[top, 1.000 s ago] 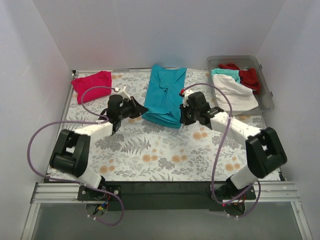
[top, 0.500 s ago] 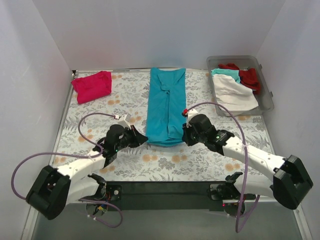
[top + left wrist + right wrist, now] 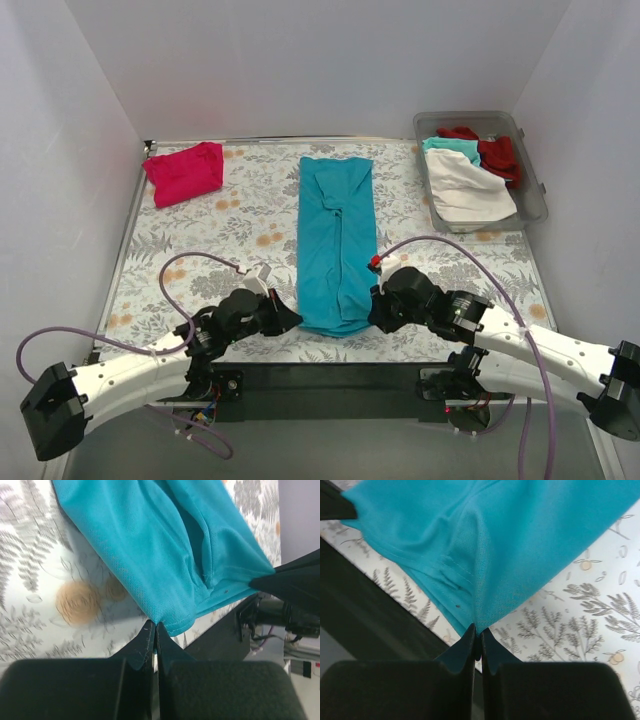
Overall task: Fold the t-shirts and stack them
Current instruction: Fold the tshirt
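A teal t-shirt (image 3: 336,240) lies as a long narrow strip down the middle of the floral table, folded lengthwise. My left gripper (image 3: 292,322) is shut on its near left corner, and the cloth (image 3: 165,555) bunches right at the closed tips (image 3: 156,625). My right gripper (image 3: 376,314) is shut on the near right corner, pinching the teal hem (image 3: 485,580) at its tips (image 3: 477,628). A magenta-pink t-shirt (image 3: 185,172) lies folded at the far left. White, teal and red t-shirts (image 3: 468,165) are heaped in the bin.
A clear plastic bin (image 3: 535,190) stands at the far right corner. The black near edge of the table (image 3: 330,377) runs just on the near side of both grippers. White walls close in the back and both sides.
Both arms have drawn back toward the near edge with the teal shirt's corners, pulling it from a bunched fold into a long flat strip.
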`<state>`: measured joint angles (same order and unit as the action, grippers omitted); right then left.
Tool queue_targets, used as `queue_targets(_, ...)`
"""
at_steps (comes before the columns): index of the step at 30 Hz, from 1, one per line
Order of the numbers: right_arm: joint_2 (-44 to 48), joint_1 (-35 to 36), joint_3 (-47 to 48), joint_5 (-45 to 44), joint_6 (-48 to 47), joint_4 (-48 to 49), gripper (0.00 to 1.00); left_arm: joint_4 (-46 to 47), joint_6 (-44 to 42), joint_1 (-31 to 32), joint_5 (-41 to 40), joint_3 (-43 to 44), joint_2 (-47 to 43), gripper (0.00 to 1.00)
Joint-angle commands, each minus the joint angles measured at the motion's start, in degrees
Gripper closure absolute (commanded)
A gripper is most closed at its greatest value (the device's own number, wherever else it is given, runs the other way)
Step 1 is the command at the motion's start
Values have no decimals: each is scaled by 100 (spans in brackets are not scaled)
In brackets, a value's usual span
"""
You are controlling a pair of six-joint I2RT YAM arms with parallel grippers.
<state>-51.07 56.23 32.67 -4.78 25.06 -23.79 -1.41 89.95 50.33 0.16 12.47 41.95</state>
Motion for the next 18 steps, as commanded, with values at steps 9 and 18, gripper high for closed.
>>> queue_targets(9,116,494,890,-1270,87,-311,99,-660,58,935,-2072,1204,40,100)
queue_targets(18,-754,100,1988,-2256,-669,-4,99,297,-1075,725,-2627,2066,796,100)
